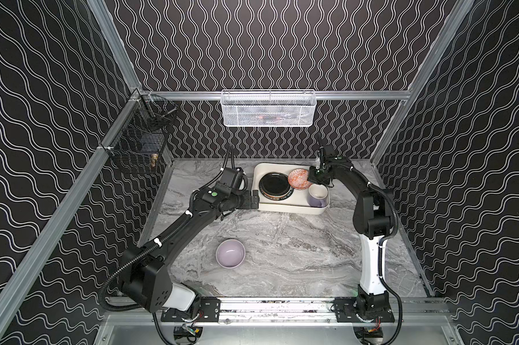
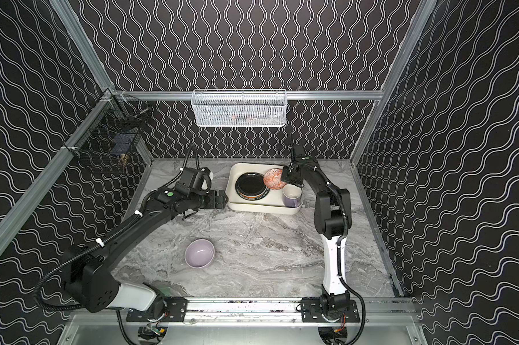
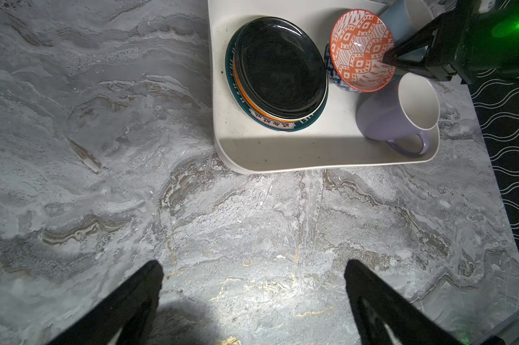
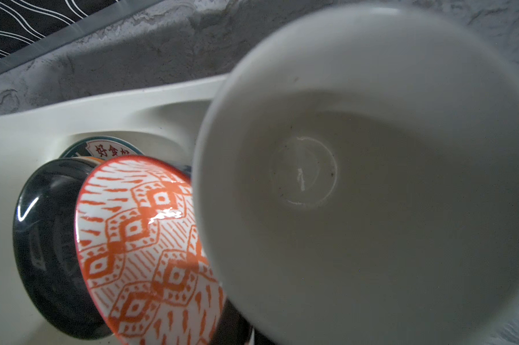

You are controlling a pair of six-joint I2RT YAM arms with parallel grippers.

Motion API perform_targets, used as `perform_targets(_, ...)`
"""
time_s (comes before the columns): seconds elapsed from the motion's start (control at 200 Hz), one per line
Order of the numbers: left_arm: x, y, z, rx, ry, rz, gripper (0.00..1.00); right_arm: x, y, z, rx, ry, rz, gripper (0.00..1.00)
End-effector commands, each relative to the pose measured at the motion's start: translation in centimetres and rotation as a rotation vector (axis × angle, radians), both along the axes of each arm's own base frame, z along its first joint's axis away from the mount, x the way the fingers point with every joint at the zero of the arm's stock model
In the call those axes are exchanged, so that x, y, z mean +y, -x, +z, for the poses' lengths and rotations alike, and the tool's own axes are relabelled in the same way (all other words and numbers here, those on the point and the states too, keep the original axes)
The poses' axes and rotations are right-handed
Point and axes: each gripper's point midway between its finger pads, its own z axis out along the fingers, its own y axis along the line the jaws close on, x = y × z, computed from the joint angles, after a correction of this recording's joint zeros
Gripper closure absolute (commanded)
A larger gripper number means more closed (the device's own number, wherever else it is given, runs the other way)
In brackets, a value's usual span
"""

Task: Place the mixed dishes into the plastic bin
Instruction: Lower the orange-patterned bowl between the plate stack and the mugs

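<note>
The cream plastic bin (image 1: 291, 209) (image 3: 312, 161) stands at the back of the marble table. It holds a plate stack topped by a black plate (image 1: 274, 183) (image 3: 279, 65), a lilac mug (image 1: 318, 195) (image 3: 386, 116) and a light-blue mug (image 3: 394, 24) (image 4: 371, 179) in its far right corner. My right gripper (image 1: 309, 181) (image 3: 386, 57) is shut on the right rim of the orange-patterned bowl (image 1: 297, 178) (image 4: 138, 239), which hangs over the plates' edge. My left gripper (image 1: 255, 200) (image 3: 252, 265) is open and empty beside the bin's left end. A lilac bowl (image 1: 230, 253) (image 2: 199, 253) sits on the table, front left.
A white wire-mesh basket (image 1: 268, 109) hangs on the back rail. A black wire basket (image 1: 138, 143) hangs at the back left corner. Metal rails edge the table, and the left arm stretches past the lilac bowl.
</note>
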Motion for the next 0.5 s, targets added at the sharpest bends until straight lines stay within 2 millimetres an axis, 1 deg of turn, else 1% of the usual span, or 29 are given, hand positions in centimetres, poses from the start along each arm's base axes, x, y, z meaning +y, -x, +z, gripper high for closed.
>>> perform_targets(0.0,-0.13,-0.26,0.30,-0.019,0.009,-0.009,0.01,-0.19,-0.04,0.08,0.000,0.003,-0.010,0.90)
perform_targets(0.22,-0.19,-0.24,0.35,-0.020,0.016,-0.012,0.01,-0.23,-0.01,0.34,-0.003,0.004,-0.011,0.81)
perform_targets(0.495,-0.19,-0.22,0.30,-0.017,0.018,-0.014,0.01,-0.19,0.09,0.58,-0.005,0.002,-0.012,0.80)
